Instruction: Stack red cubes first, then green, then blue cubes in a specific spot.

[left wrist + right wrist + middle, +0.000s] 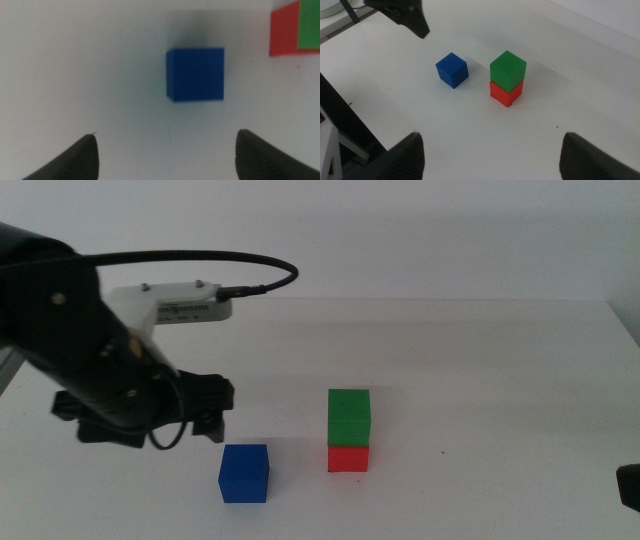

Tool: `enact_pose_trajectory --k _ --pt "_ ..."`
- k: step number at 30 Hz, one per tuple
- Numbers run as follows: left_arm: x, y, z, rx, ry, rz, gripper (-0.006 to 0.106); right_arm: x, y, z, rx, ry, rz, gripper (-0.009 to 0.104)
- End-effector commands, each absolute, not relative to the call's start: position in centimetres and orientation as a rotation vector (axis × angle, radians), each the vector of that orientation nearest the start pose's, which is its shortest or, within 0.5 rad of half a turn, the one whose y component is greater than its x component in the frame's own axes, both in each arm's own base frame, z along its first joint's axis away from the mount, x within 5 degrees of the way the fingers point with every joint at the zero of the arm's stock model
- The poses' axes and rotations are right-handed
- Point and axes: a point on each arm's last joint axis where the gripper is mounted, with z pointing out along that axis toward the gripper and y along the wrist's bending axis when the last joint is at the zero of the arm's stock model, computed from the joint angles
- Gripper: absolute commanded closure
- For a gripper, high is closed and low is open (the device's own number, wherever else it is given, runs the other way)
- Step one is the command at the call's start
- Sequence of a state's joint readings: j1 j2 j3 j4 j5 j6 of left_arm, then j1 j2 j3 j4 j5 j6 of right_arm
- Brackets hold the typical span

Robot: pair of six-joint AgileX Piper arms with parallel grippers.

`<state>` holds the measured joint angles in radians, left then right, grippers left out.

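One blue cube [244, 472] sits alone on the table [480, 360], near the green [349, 417]-on-red [348, 458] stack; I lower my left gripper [165, 155], jaws wide and empty, toward it; right gripper [490, 160] waits open

Left arm [80, 350]: bulky matte-black housing, rounded joints. White boxy wrist camera module [175, 305] on top w/ two small screws, grey lettering (illegible). Black cable [255, 265] loops from module. Dark jaws, finely ribbed texture, tapered tips.
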<state>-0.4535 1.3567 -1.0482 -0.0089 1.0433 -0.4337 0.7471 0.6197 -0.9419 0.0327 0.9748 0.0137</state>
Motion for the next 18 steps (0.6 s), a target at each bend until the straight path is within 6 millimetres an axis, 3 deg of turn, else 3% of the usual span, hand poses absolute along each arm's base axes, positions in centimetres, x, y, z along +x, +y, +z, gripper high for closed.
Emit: enact_pose_trajectory --k 1,10,18 --pt "23.7 -12.0 28.2 0.012 2.84 -0.24 0.008 6.5 6.2 38.9 -0.772 2.025 0.473 0.01" --pt "25.6 -13.6 23.7 0.024 2.996 -0.208 0.008 6.5 6.2 38.9 -0.772 2.025 0.473 0.01" --pt "26.2 -15.2 21.8 0.074 2.997 -0.209 0.008 6.5 6.2 38.9 -0.772 2.025 0.473 0.01"
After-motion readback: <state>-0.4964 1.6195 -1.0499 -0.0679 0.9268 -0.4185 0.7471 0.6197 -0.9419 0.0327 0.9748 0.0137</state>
